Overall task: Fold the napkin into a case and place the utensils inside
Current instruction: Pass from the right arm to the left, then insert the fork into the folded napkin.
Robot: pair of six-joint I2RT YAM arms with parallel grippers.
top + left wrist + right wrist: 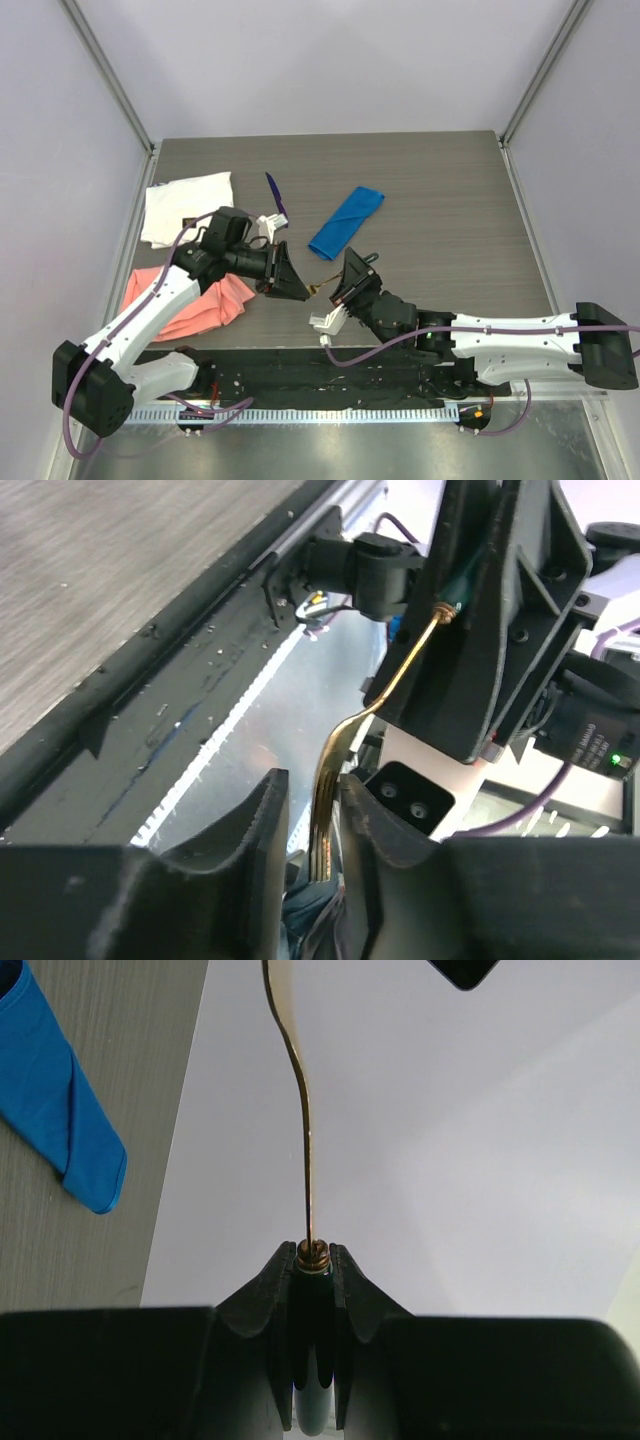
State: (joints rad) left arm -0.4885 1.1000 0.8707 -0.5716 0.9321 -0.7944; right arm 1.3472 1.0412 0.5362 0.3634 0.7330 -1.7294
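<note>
The blue napkin (347,221) lies on the table folded into a narrow case, its end also visible in the right wrist view (50,1110). A purple utensil (274,195) lies left of it. A gold fork (322,287) with a dark green handle hangs in the air between both grippers. My right gripper (338,292) (313,1250) is shut on the handle. The fork's tines (325,830) sit between the jaws of my left gripper (303,293) (312,790). They lie against one pad, and a gap shows on the other side.
A white cloth (187,205) lies at the back left and a salmon-pink cloth (195,300) under my left arm. A black strip (330,365) runs along the table's near edge by the arm bases.
</note>
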